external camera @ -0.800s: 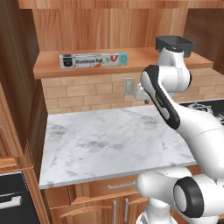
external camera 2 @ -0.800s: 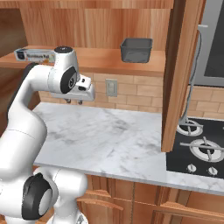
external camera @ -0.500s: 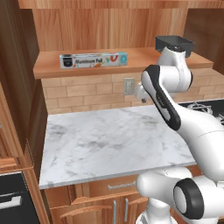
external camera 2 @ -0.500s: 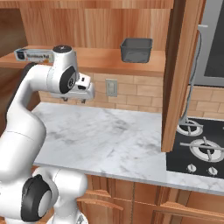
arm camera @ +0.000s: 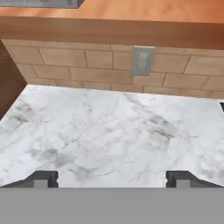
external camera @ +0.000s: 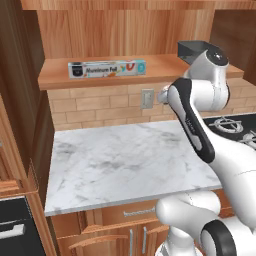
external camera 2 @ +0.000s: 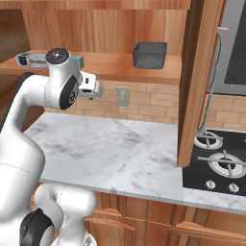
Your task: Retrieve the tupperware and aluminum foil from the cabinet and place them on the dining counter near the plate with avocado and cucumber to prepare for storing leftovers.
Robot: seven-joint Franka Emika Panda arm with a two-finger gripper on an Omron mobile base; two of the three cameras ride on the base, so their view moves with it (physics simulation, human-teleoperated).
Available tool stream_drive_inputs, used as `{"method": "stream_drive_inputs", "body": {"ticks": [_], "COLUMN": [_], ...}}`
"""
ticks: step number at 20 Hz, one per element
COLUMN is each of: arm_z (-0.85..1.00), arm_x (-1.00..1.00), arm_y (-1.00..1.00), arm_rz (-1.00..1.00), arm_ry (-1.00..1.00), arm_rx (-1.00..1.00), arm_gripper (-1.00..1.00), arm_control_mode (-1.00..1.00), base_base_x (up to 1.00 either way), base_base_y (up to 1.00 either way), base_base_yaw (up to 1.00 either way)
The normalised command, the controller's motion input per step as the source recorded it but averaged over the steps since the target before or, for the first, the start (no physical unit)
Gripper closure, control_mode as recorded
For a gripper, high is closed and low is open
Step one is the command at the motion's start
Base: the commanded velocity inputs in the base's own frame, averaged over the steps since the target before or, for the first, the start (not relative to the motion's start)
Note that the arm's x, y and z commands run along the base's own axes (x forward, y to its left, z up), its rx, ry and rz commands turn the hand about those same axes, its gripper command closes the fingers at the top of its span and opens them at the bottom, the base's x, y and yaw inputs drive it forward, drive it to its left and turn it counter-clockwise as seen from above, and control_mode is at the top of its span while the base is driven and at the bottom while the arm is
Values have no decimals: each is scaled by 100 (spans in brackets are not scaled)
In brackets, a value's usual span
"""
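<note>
Cabinet shelf carries both items, jaws spread and empty

Tupperware (external camera 2: 150, 54) sits on the shelf board of the cabinet (external camera 2: 120, 67), toward its right end, near the hanging wooden panel (external camera 2: 194, 81) that drops beside the stove (external camera 2: 218, 161). Aluminum foil (external camera: 107, 68) lies flat along the same shelf toward its left end, well apart from the tub. Neither has been taken yet.

The gripper (arm camera: 111, 179) is wide open and holds nothing; its tips look down on the marble counter (external camera: 125, 165) and the brick wall with its outlet (arm camera: 142, 60), below the shelf's front edge.

Handling, as a judgement: the tub looks light and fairly stiff, with smooth plastic walls that may slip. One wall pinched just under the flared rim seems the surest hold, one finger inside and one outside. The foil carton is probably light but long, so a grip near its middle, across the slim width, should keep it from tipping; squeezing hard could dent the card.

Room to move: the shelf is open at the front. The upright panel crowds the tub's right side, so approaching from the front or left looks safer. The hand must rise past the shelf's front lip without clipping it. The counter below offers free space for backing out.
</note>
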Motion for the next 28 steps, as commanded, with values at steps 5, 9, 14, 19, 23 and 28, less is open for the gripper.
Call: {"method": "stream_drive_inputs", "body": {"ticks": [5,9,14,19,23,28], "arm_z": [46,46,30,12,0,0], "arm_x": [0,-1,-26,-35,-34,-13], "arm_y": [1,6,20,17,0,0], "arm_rz": [-5,-20,-28,-25,-20,-16], "arm_ry": [-17,-1,0,0,0,0], "arm_rx": [0,0,9,20,39,48], "arm_gripper": [-100,-100,-100,-100,-100,-100], "arm_control_mode": [-100,-100,-100,-100,-100,-100], "base_base_x": [0,0,0,0,0,0], "base_base_y": [0,0,0,0,0,0], "base_base_yaw": [0,0,0,0,0,0]}}
